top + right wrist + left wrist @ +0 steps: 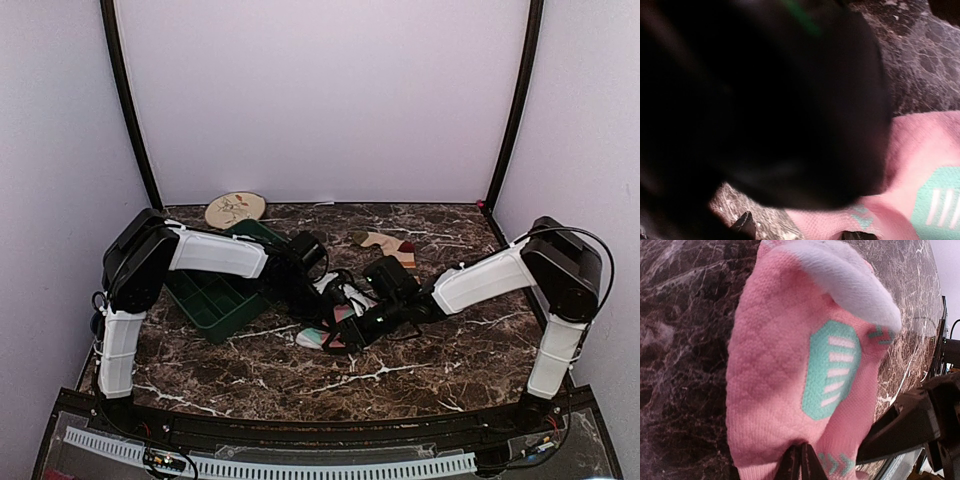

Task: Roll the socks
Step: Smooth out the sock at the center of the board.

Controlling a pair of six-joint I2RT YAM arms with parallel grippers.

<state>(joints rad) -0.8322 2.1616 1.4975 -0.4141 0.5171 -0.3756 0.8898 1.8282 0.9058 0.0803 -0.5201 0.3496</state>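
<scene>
Marble table (440, 370): polished and slick. My read is the fabric will skid rather than roll unless one end is pinned.
Step in hand looks like starting the roll on the pink sock (775, 370). It's mid-table, between the two claws. Tan striped sock (388, 246) lies flat further back, apart from the work, not yet rolled.
Left gripper (800, 462): fingertips closed together at the sock's near edge, apparently pinching fabric.
Right gripper (801, 230): fingers apart, nothing held, pink fabric just ahead. A dark blur blocks most of that wrist view, so I can't tell if it's touching.
To do it well: use the left pinch as the anchor, have the right take one end only and turn it over tight and low. The claws are very near each other, so there's a clash risk.

Materials:
- table: dark brown stone, white veins, hard gloss
- green tray (215, 300): rigid, compartmented, left of the work
- pink sock: soft quilted knit, limp, bulging
- white end (850, 280): fluffy, thicker
- mint patch (832, 370): flat knit-in, pink bars
</scene>
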